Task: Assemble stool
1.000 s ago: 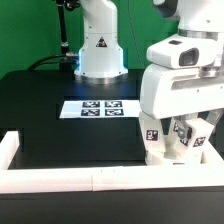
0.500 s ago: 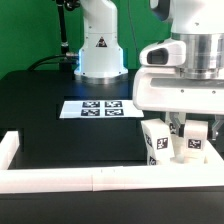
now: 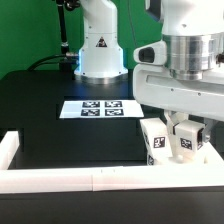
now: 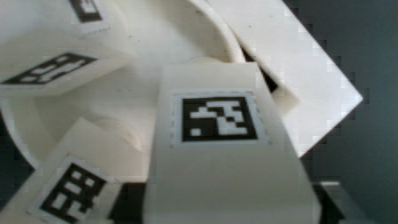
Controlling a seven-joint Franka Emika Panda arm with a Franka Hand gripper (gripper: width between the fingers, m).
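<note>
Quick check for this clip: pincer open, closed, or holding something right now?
Pincer: holding a tagged stool leg. It sits low among the tagged white stool legs by the border rail; its fingertips are hidden in the exterior view but visible at the bottom of the wrist view.

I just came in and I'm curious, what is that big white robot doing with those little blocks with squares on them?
The robot arm is building a stool. Its gripper hangs low over white stool legs bunched in the corner by the white border rail, on the exterior view's right. The wrist view looks down at a tagged leg lying against the round seat. The gripper is holding that leg. The marker board lies flat on the black table.
</note>
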